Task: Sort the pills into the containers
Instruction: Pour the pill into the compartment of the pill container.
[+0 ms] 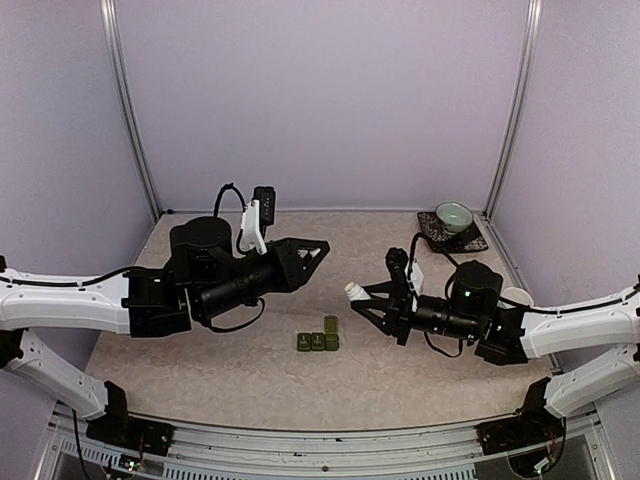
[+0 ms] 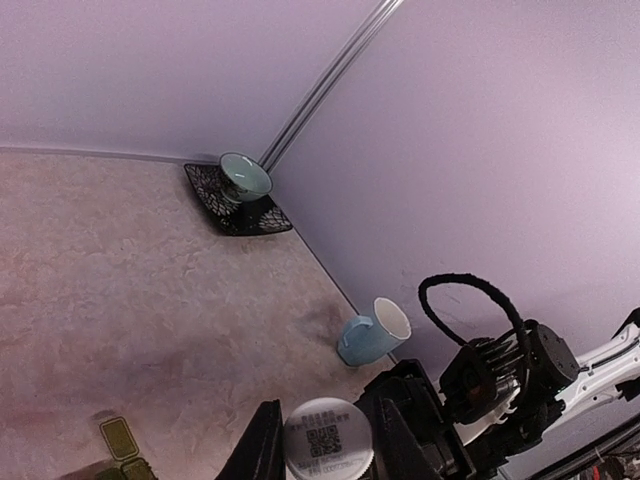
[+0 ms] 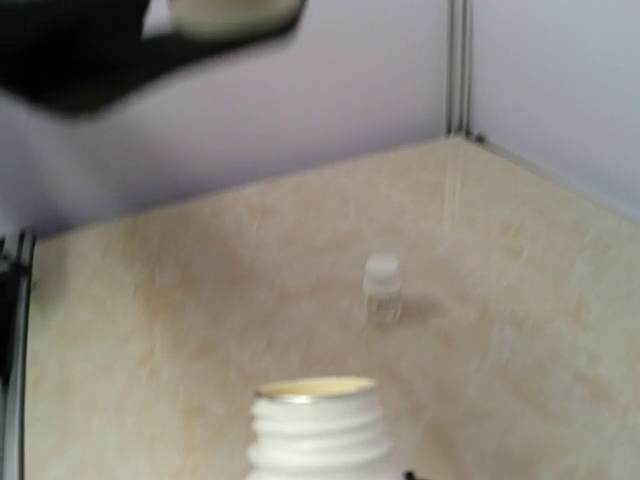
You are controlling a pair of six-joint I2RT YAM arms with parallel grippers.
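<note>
Starting nearest me, the containers (image 1: 317,341) sit on the table (image 1: 200,360) between the two arms, and one lid at the right end looks flipped up. Just beyond them my right gripper (image 1: 363,297) is pinching the white bottle (image 1: 352,290). Its mouth is uncapped and the threads are bare in the wrist view. Farther up, my left gripper (image 1: 318,250) is clamped on the cap (image 2: 328,442), well apart from the bottle.

Tipping comes next, I judge. I'd bring the mouth low over the open compartment and roll the wrist slowly so the pills come singly — the cells are small and a rush would scatter them. I can't tell whether a seal covers the mouth. At the back, the mug (image 2: 372,335) and the bowl (image 1: 453,215) are well apart from this work.
</note>
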